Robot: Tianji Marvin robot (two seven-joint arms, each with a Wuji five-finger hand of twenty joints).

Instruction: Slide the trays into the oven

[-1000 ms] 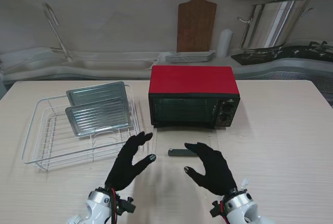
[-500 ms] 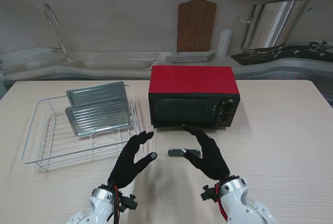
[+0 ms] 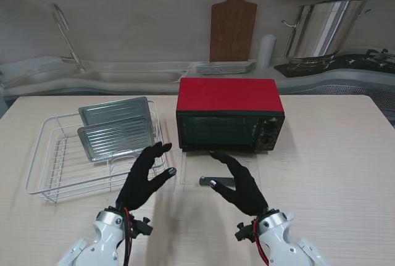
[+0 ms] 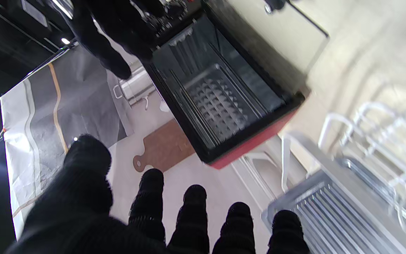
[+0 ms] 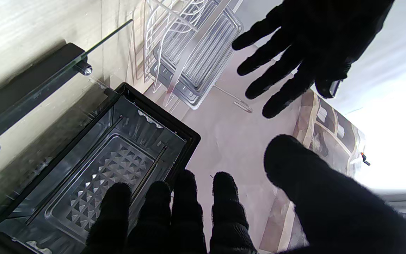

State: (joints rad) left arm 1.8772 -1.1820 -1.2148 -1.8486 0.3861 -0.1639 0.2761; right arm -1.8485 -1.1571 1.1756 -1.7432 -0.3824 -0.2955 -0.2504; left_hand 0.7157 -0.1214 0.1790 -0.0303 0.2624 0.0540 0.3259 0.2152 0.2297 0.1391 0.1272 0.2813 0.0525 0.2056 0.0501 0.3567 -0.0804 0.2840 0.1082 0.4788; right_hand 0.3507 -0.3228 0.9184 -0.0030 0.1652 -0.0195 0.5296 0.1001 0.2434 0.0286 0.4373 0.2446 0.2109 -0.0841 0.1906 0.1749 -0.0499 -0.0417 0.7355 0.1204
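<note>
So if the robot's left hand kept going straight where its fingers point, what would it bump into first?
Probably the nearer tray standing in the wire rack. The left hand points that way, though depth is hard to judge.

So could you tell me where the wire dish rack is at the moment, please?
In the stand's view the wire dish rack sits on the left of the table, just left of the red oven, holding two trays upright.
</note>
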